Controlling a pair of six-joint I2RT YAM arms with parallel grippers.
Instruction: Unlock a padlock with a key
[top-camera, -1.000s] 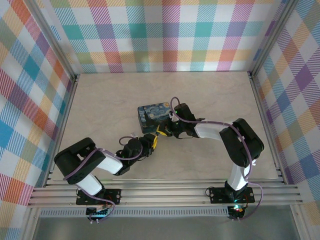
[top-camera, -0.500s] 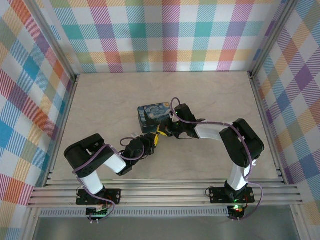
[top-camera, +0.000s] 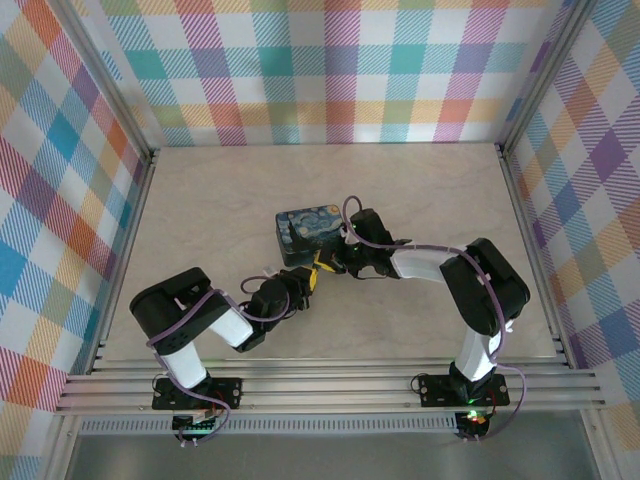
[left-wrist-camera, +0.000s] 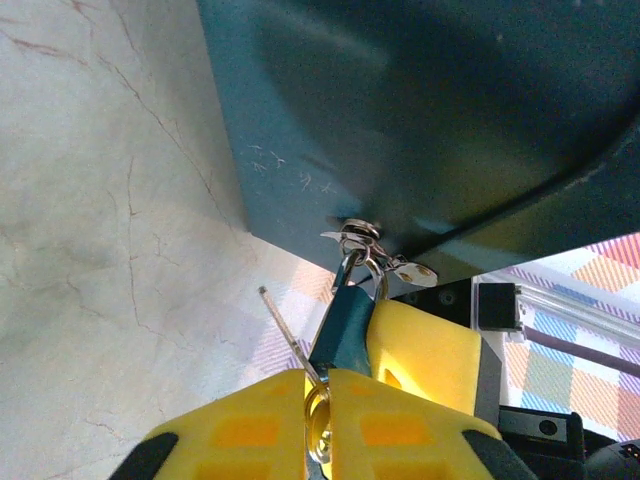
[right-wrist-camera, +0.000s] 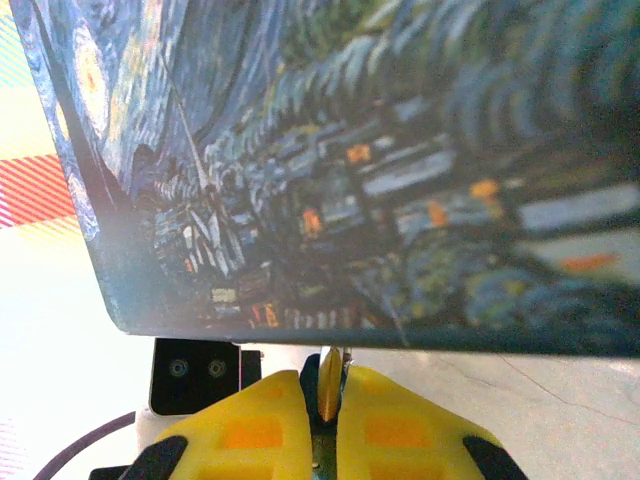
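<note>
padlock (top-camera: 308, 232) central, bare table (top-camera: 220, 200) beyond far edge

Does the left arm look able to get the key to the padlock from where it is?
Likely yes: the left gripper pinches the key, whose tip meets the padlock, nothing between.

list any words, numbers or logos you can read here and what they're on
No readable text in any view.
The tin box: only the swirly night-sky print on its top, no lettering; its teal side carries faint scratches, no marks.
The key: no stamp or number can be made out.
</note>
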